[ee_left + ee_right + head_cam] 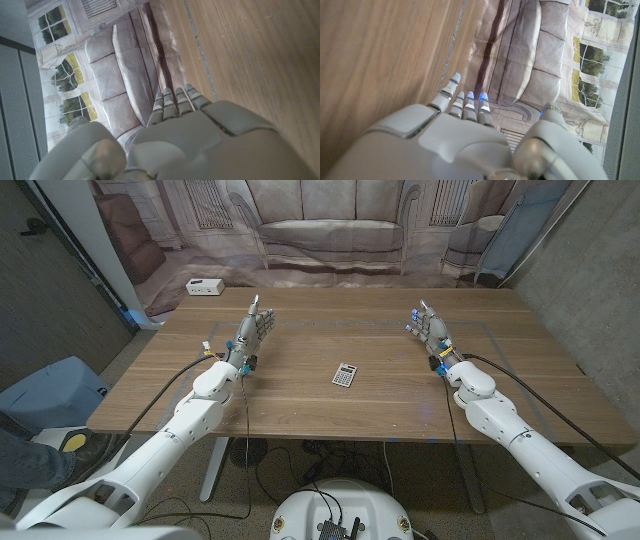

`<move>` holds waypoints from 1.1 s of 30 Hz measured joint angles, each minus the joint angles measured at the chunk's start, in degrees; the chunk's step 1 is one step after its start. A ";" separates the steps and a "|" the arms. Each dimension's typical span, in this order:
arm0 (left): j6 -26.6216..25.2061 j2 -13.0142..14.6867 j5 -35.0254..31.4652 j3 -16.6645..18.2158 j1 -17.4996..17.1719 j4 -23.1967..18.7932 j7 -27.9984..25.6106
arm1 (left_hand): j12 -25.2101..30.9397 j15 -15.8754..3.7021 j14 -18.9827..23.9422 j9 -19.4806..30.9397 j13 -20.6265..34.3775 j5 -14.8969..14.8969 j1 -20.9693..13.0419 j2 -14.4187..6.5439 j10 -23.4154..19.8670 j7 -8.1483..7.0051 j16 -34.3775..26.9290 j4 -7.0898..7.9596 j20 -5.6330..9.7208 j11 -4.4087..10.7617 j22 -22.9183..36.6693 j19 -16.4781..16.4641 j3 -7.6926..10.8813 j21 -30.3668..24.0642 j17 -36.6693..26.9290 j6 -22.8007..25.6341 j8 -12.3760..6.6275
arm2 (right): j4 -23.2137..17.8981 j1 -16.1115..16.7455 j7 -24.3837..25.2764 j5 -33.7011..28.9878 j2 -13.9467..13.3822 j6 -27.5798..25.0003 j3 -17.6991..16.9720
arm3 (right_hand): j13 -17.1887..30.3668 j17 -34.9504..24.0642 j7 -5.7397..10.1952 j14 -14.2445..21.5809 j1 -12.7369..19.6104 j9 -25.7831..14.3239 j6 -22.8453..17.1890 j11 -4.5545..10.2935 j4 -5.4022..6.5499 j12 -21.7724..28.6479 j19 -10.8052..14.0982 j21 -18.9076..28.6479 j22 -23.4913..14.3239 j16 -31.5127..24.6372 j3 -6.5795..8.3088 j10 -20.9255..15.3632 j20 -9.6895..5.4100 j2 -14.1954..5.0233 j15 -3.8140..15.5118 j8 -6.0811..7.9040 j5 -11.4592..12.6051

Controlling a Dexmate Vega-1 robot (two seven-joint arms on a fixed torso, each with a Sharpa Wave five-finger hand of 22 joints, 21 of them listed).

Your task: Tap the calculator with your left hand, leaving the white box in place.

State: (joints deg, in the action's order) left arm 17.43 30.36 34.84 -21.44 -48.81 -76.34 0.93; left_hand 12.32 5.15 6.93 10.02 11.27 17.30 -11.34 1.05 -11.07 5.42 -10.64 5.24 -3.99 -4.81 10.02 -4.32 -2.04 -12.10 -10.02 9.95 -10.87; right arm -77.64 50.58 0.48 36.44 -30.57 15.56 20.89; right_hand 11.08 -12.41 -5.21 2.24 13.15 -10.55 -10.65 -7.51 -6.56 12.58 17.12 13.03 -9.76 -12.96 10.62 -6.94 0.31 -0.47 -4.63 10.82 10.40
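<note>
A lab or studio: printed living-room backdrop point(330, 230) hung behind a wooden table point(300, 400).

Wooden table point(300, 395), sofa-print backdrop point(330, 230)

Head camera high over the table point(300, 380); both wrist cameras close behind their hands (shared: tabletop, sofa backdrop point(330, 230)).

Too small to read — keys and display of the calculator point(344, 375); white box point(204, 286) at far left — markings indistinct.
</note>
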 measured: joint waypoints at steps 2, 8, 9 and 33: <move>0.47 0.00 -0.43 0.00 0.00 0.00 -0.23 | 0.00 -0.14 0.14 0.00 0.05 0.00 -0.01 -0.01 -0.24 -0.13 0.00 0.00 0.00 0.24 0.00 0.00 0.00 0.00 0.00 0.13 0.00 | -0.67 0.51 0.00 0.00 -0.27 0.00 -0.03 | 0.00 0.00 0.00 0.00 0.00 0.00 0.00 0.00 0.00 0.00 0.00 0.00 0.00 0.00 0.00 0.00 0.00 0.00 0.00 0.00 0.00; 2.49 0.87 -1.55 -0.05 -1.00 -1.95 -0.38 | 0.00 -0.45 0.45 0.00 -0.09 0.00 -0.46 -0.47 -0.72 -0.11 -0.39 0.00 -0.24 0.72 0.00 -0.24 0.00 0.00 0.00 0.71 0.00 | -2.40 1.83 2.06 -0.64 -0.87 -0.95 -0.23 | 0.00 0.00 -0.22 0.00 0.22 0.00 0.23 0.01 0.00 0.00 0.00 0.00 0.00 0.00 0.00 0.00 0.00 -0.23 0.00 0.00 0.00; 2.89 0.87 -1.73 -0.05 -1.00 -1.95 -0.30 | 0.00 -0.45 0.45 0.00 -0.08 0.00 -0.54 -0.55 -0.72 -0.32 -0.39 0.00 -0.24 0.72 0.00 -0.25 0.00 0.00 0.00 0.92 0.00 | -2.71 2.04 2.06 -0.64 -0.95 -0.95 -0.27 | 0.00 0.00 -0.22 0.00 0.22 0.00 0.23 0.01 0.00 0.00 -0.01 0.00 0.00 0.00 0.00 -0.01 0.00 -0.23 0.00 0.00 0.00; 15.43 2.95 -6.98 -0.64 -1.84 -0.26 5.74 | 0.44 -1.34 2.40 0.27 -0.07 -1.21 -2.33 -1.28 -2.36 -1.30 -0.61 -0.72 -1.01 1.74 -0.02 -0.62 0.72 0.00 0.01 4.23 -0.88 | -7.36 5.94 6.12 -1.85 -1.55 0.34 -1.57 | -0.01 0.17 -0.20 1.35 1.12 0.01 -0.42 0.55 -0.47 0.00 1.83 0.00 0.01 0.00 0.47 -2.18 -1.02 -1.13 0.73 0.22 0.23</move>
State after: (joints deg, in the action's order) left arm 32.86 33.31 27.86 -22.07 -50.66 -76.60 6.67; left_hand 12.76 3.82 9.34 10.29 11.19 16.09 -13.67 -0.23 -13.42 4.12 -11.24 4.51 -5.00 -3.07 10.00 -4.95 -1.32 -12.10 -10.02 14.18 -11.75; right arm -85.00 56.51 6.60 34.59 -32.12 15.90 19.32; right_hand 11.07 -12.24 -5.41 3.59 14.28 -10.54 -11.07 -6.96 -7.03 12.58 18.95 13.02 -9.74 -12.96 11.09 -9.12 -0.71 -1.60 -3.89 11.04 10.63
